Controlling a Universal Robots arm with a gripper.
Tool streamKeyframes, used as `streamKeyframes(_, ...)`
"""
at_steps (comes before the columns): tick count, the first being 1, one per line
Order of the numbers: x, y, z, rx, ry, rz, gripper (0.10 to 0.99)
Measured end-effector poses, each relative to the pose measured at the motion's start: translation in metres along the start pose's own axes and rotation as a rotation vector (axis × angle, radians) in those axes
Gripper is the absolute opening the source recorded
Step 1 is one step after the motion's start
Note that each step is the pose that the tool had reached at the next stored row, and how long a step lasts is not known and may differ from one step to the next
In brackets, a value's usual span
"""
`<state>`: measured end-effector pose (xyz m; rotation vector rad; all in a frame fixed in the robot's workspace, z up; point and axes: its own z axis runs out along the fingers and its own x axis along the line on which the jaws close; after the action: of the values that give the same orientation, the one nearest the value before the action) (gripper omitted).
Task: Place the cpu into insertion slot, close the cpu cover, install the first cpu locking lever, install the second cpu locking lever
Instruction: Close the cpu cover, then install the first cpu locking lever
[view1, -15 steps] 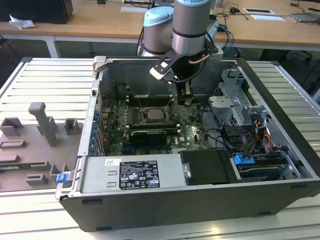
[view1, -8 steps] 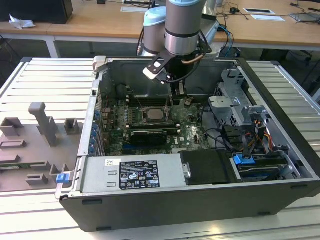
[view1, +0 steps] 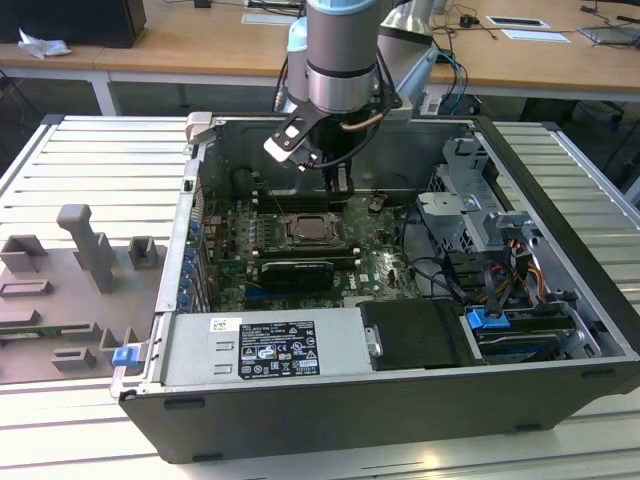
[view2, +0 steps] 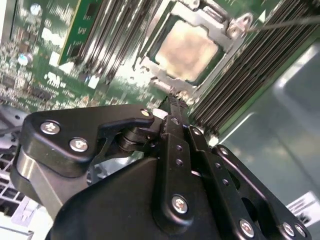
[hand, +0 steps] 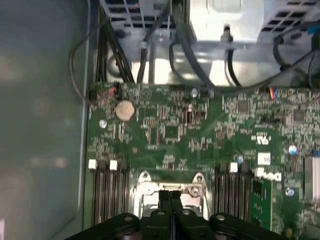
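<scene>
The black, two-fingered gripper (view2: 171, 101) reaches down from the arm into an open dark grey computer case (view1: 330, 430) that lies on its side. In both wrist views its fingers are pressed together along a thin seam, with nothing visible between them. In the second wrist view the joined tips sit at the edge of the insertion slot (view1: 333, 238), a square socket with a silvery metal rim, and whether they touch the metal there cannot be told. Just beyond the tips lies the cpu (view2: 187, 47), a small, flat, pale silver-beige square chip seated in the middle of the socket and not held by the gripper. The cpu cover (view2: 210, 20), a thin silvery metal frame plate with a cut-out middle, lies flat around the chip so that the chip's face shows through the opening. A thin metal rod (view2: 285, 22) runs outward from one corner of the frame. Rows of long black memory slots (hand: 107, 195) flank the socket on both sides on the green circuit board (hand: 170, 130). In the exterior view the gripper (view1: 340, 190) hangs just behind the socket, close to the case's far wall.
</scene>
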<state>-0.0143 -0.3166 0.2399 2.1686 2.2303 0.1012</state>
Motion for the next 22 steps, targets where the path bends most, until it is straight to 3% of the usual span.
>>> streamKeyframes(5, 0.0006, -0.015, 0.0075, -0.002, -0.0011, 0.0, 0.106)
streamKeyframes(8, 0.0008, -0.0197, 0.0084, -0.001, -0.0014, 0.0, 0.106)
streamKeyframes(22, 0.001, -0.0252, 0.0083, -0.002, -0.0014, 0.0, 0.106)
